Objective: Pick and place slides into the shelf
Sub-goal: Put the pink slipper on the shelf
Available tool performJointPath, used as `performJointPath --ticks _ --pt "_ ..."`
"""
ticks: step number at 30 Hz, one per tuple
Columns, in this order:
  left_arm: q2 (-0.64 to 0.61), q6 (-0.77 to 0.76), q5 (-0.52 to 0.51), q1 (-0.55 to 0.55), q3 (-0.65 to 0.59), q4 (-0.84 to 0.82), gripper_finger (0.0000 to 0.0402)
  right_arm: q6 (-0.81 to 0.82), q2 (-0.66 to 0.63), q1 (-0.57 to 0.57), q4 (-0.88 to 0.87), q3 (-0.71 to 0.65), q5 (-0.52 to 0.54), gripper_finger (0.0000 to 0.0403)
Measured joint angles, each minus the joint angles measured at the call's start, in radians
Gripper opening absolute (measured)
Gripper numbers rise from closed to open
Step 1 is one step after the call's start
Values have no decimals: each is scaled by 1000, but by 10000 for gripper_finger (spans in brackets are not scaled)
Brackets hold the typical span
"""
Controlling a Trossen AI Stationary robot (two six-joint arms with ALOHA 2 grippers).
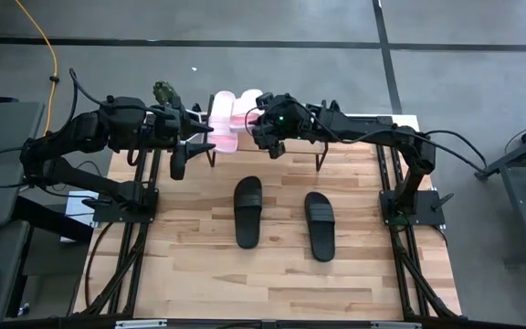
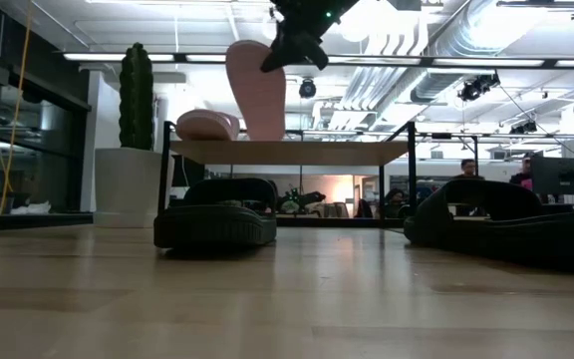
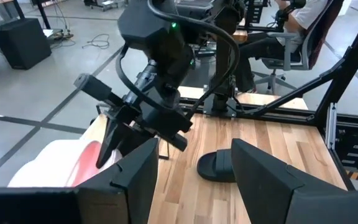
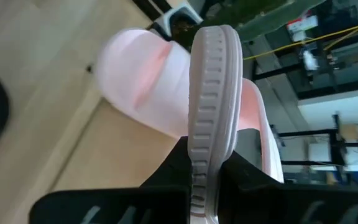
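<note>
My right gripper [image 1: 261, 122] is pinching a pink slide [image 2: 255, 88] on its edge, standing it on the shelf [image 2: 287, 151] beside the other pink slide [image 2: 205, 125]. My left gripper [image 1: 183, 151], fingers spread, is hovering beside the shelf. Both black slides [image 1: 247, 211] are lying in front of the shelf.

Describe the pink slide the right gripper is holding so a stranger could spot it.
Find the wooden shelf at the table's far edge. Above it the right gripper pinches one pink slide on end. The other pink slide lies flat on the shelf; this one stands upright.
</note>
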Motion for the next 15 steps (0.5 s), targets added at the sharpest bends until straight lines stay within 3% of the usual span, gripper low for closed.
performJointPath --ticks 9,15 --pt "0 -3 0 0 0 -2 189 19 -50 1 -4 -9 -38 6" --pt "0 -3 4 0 0 -2 189 9 -185 3 194 -217 -71 6"
